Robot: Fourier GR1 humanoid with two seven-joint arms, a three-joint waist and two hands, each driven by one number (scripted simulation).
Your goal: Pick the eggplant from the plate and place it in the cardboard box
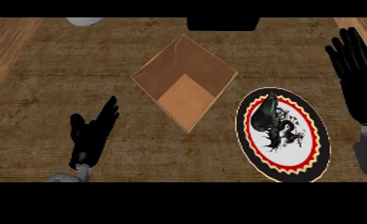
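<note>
Eggplant on its plate, both hands empty.

Head view: 1 dark eggplant (pixel 267 111) lies on the upper left of 1 round plate (pixel 308 162), just left of the right hand (pixel 349 72), which is released, fingers straight, likely poised to reach in. 1 open cardboard box (pixel 184 81) sits on the tabletop (pixel 43 92) further left, between both hands. The left hand (pixel 91 131) rests unclenched, holding nothing.

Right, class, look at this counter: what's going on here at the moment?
Nothing is being held yet. The eggplant lies on the patterned plate at the right of the wooden counter, and the open cardboard box sits beside it near the middle, with nothing visible inside. The right hand is open at the right edge beyond the plate; the left hand is open at the lower left.
</note>
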